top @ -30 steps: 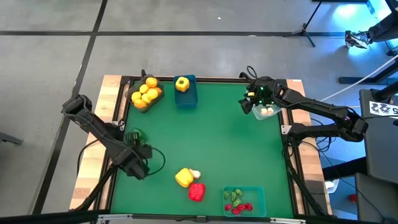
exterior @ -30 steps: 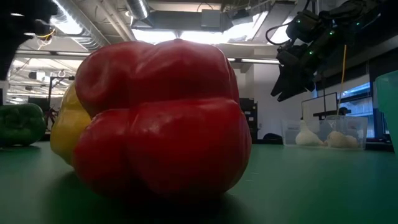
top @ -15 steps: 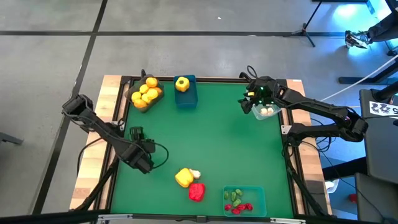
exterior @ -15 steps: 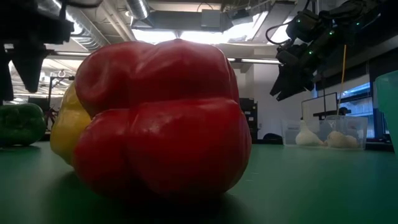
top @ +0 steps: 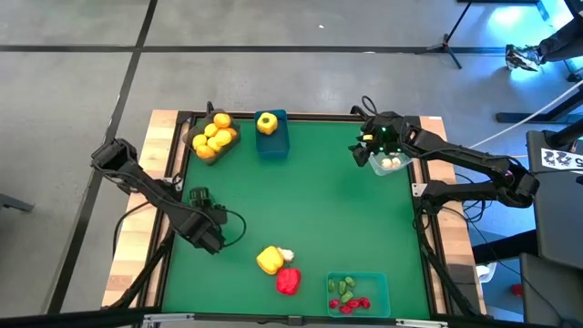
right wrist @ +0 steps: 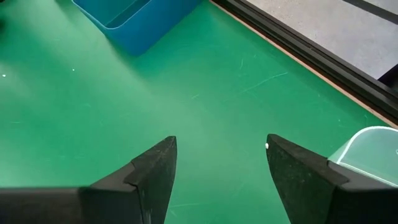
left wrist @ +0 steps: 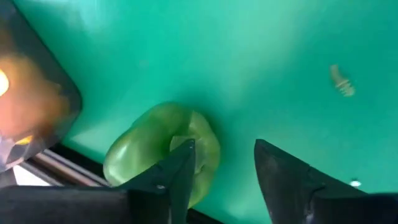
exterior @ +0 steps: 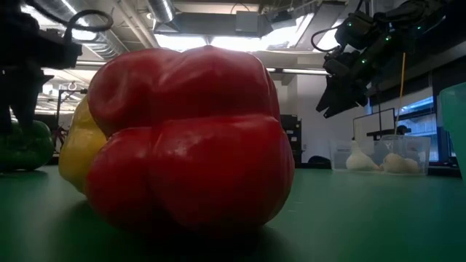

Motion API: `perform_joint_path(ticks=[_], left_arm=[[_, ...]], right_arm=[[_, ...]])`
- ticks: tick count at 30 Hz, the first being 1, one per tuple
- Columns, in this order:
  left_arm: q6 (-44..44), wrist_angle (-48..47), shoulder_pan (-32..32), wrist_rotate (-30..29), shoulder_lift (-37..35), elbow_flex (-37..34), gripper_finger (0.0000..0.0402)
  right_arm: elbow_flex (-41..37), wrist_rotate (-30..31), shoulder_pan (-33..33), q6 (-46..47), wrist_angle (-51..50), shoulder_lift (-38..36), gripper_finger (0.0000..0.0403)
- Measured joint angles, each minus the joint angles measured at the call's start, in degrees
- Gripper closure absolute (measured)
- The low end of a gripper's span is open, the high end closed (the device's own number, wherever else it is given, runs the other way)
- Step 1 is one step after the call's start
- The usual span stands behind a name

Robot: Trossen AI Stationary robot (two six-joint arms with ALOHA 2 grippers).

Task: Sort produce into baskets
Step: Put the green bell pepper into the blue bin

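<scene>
My left gripper (left wrist: 221,165), fingers apart, hovers over the green pepper (left wrist: 155,152) at the mat's 9 o'clock edge, not gripping; next I'd lower, clamp it, then carry it to a basket.

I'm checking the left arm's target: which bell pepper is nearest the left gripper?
The green bell pepper, alone by the table's left edge, right at the left gripper. The yellow and red peppers lie together farther off.
</scene>
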Motion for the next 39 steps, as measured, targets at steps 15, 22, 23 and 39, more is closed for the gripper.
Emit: perform_joint_path(ticks=[15, 22, 23, 39], left_arm=[[-1.13, -1.59, 0.00, -0.22, 0.01, -1.14, 0.0266], [-3.70, -1.23, 0.03, -0.10, 0.01, -2.97, 0.0297], [-4.30, -1.05, 0.04, 0.00, 0.01, -3.16, 0.0307], [-14.44, -2.55, 0.26, 3.17, 0.01, -2.09, 0.0400]], right_arm=[[0.00, 0.00, -0.02, 0.11, 0.00, 0.00, 0.0159], [0.00, 0.00, -0.02, 0.15, -0.02, 0.00, 0.0159], [0.00, 0.00, 0.00, 0.15, -0.02, -0.02, 0.0159], [0.00, 0.00, -0.02, 0.15, -0.02, 0.00, 0.0159]])
